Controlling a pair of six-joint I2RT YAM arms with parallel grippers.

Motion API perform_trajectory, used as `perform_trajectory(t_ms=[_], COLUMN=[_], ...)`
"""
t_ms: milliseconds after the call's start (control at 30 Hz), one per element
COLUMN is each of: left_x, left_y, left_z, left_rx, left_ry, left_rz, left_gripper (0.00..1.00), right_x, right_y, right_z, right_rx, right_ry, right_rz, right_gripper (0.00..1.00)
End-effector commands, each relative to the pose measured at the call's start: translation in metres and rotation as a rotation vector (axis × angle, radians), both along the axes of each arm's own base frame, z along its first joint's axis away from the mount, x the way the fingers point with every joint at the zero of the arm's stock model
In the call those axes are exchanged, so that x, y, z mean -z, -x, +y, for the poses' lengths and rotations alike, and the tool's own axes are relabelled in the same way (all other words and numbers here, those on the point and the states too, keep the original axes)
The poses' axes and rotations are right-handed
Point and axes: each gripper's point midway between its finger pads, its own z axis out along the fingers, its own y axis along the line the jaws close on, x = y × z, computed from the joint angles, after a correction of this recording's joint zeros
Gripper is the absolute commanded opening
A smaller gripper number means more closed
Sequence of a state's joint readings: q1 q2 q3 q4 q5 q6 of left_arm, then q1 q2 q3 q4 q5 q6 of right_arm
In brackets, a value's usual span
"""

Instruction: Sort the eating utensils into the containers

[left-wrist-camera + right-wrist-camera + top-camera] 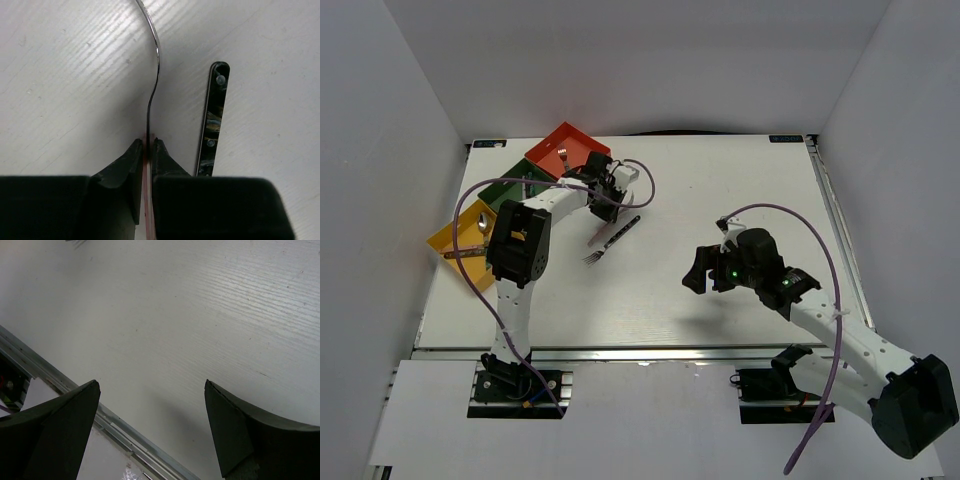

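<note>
Jaws on the left clamped on the pinkish handle of a slim metal utensil (156,60), just in front of the red-orange tray (582,143); head out of frame, so fork or spoon impossible to tell. Jaws on the right spread wide apart, gripping nothing, hanging over bare surface (200,315) well apart from the red-orange tray.

Looks well along, judging by how things lie. Already in the red-orange tray: one shiny utensil (563,156). In the yellow-orange tray (452,238), two along from the red-orange one: a spoon (481,226), perhaps a second piece at the near rim. Between those two, the dark green tray (505,190), partly hidden under the left arm (520,240), contents unclear. Left to sort, as far as can be seen: the clamped utensil and one dark-handled fork (613,238) lying on the surface near the red-orange tray, on its near side.

Only from above: all three trays. Only from the left wrist: the grip itself, pink showing between the pads, and the fork's patterned handle (212,120) just beside the held shaft, not touching. From the right wrist: little beyond bare surface, a metal edge rail (30,357) and a sliver of tines at the top corner.
</note>
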State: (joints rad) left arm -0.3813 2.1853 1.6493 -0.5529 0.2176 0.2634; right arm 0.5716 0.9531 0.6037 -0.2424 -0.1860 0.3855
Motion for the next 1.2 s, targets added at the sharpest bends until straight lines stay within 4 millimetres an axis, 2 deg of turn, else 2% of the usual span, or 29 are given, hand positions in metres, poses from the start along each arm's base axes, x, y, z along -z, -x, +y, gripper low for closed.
perform_trajectory(t_ms=[0, 67, 100, 133, 233, 267, 300, 333, 367, 400, 433, 467, 567, 633, 667, 767, 867, 900, 967, 1000, 1100, 1133, 1167], left_x=[-0.079, -0.104, -0.129, -0.141, -0.16, -0.178, -0.179, -0.165, -0.182, -0.181, -0.163, -0.177, -0.172, -0.171, -0.167, -0.159, -0.15, -0.148, -0.149, -0.156, -0.176, -0.196, -0.203], left_y=[-0.035, -0.047, -0.061, -0.068, -0.096, -0.111, -0.117, -0.126, -0.14, -0.146, -0.155, -0.166, -0.186, -0.195, -0.201, -0.208, -0.21, -0.21, -0.21, -0.21, -0.205, -0.198, -0.192], left_z=[-0.008, -0.005, 0.003, 0.007, 0.04, 0.052, 0.064, 0.068, 0.076, 0.08, 0.082, 0.088, 0.115, 0.124, 0.136, 0.144, 0.142, 0.141, 0.142, 0.142, 0.136, 0.131, 0.127], left_rx=[-0.082, -0.159, -0.224, -0.271, -0.513, -0.6, -0.658, -0.681, -0.716, -0.73, -0.737, -0.758, -0.856, -0.873, -0.903, -0.889, -0.854, -0.841, -0.841, -0.833, -0.813, -0.798, -0.782], left_ry=[0.084, 0.111, 0.115, 0.125, 0.127, 0.168, 0.154, 0.147, 0.178, 0.171, 0.153, 0.167, 0.143, 0.176, 0.19, 0.22, 0.208, 0.204, 0.205, 0.216, 0.249, 0.275, 0.282], left_rz=[-0.206, -0.279, -0.37, -0.408, -0.48, -0.508, -0.51, -0.487, -0.518, -0.515, -0.495, -0.532, -0.569, -0.578, -0.578, -0.563, -0.558, -0.556, -0.561, -0.572, -0.573, -0.586, -0.579], left_gripper=[0.0, 0.0, 0.0, 0.0, 0.0, 0.0, 0.0, 0.0, 0.0, 0.0, 0.0, 0.0, 0.0, 0.0, 0.02, 0.08, 0.33, 0.46, 0.56, 0.64, 0.72, 0.9, 0.96], right_x=[-0.005, -0.002, -0.003, 0.001, 0.003, 0.004, 0.004, 0.006, 0.005, 0.006, 0.007, 0.007, 0.012, 0.014, 0.015, 0.018, 0.024, 0.027, 0.029, 0.03, 0.027, 0.026, 0.024], right_y=[-0.004, -0.003, -0.004, -0.004, -0.004, -0.005, -0.005, -0.006, -0.006, -0.006, -0.007, -0.007, -0.008, -0.009, -0.009, -0.009, -0.01, -0.01, -0.009, -0.008, -0.009, -0.009, -0.009], right_z=[0.005, 0.006, 0.006, 0.006, 0.008, 0.008, 0.009, 0.008, 0.009, 0.009, 0.009, 0.01, 0.013, 0.014, 0.014, 0.015, 0.015, 0.015, 0.016, 0.017, 0.018, 0.018, 0.018], right_rx=[-0.017, -0.019, -0.018, -0.02, -0.021, -0.023, -0.023, -0.019, -0.021, -0.023, -0.023, -0.027, -0.032, -0.037, -0.035, -0.037, -0.039, -0.04, -0.043, -0.05, -0.046, -0.047, -0.046], right_ry=[-0.019, -0.017, -0.018, -0.016, -0.018, -0.018, -0.016, -0.013, -0.013, -0.012, -0.01, -0.011, -0.009, -0.008, -0.006, -0.002, 0.009, 0.012, 0.012, 0.013, 0.006, 0.004, 0.002], right_rz=[-0.03, -0.024, -0.027, -0.019, -0.011, -0.011, -0.009, -0.007, -0.009, -0.008, -0.005, -0.006, 0.012, 0.022, 0.025, 0.031, 0.043, 0.052, 0.061, 0.067, 0.063, 0.06, 0.054], right_gripper=[0.89, 0.89, 0.89, 0.89, 0.89, 0.89, 0.89, 0.89, 0.89, 0.89, 0.89, 0.89, 0.89, 0.89, 0.89, 0.89, 0.89, 0.89, 0.89, 0.89, 0.89, 0.89, 0.89])
